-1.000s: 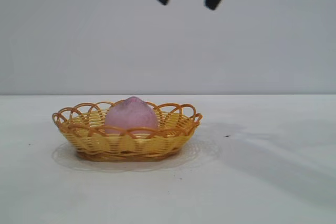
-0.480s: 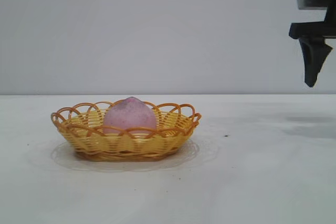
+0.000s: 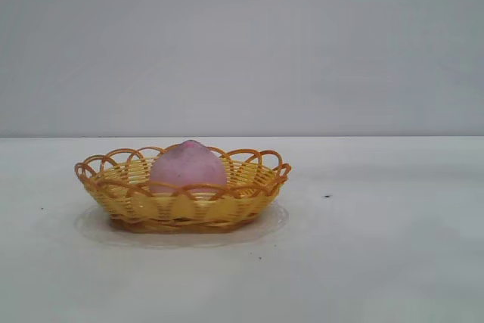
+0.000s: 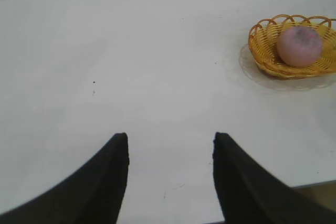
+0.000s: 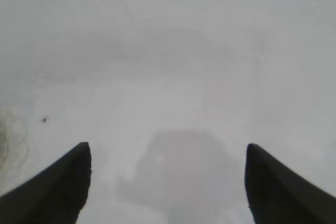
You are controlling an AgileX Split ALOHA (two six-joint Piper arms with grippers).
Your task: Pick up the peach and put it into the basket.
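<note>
The pink-mauve peach [image 3: 187, 169] sits inside the yellow-orange wicker basket [image 3: 249, 198] on the white table, left of centre in the exterior view. Both also show far off in the left wrist view, the peach [image 4: 299, 46] in the basket [image 4: 262, 56]. No gripper shows in the exterior view. My left gripper [image 4: 170, 140] is open and empty above bare table, well away from the basket. My right gripper [image 5: 168, 150] is open wide and empty above bare table, with its shadow below it.
The white table [image 3: 378, 247] runs to a grey back wall. A small dark speck [image 3: 327, 196] lies right of the basket. The table's near edge [image 4: 315, 184] shows in the left wrist view.
The right gripper, open above the basket a second ago, moved right and out of the exterior view. The peach and basket stayed put.
</note>
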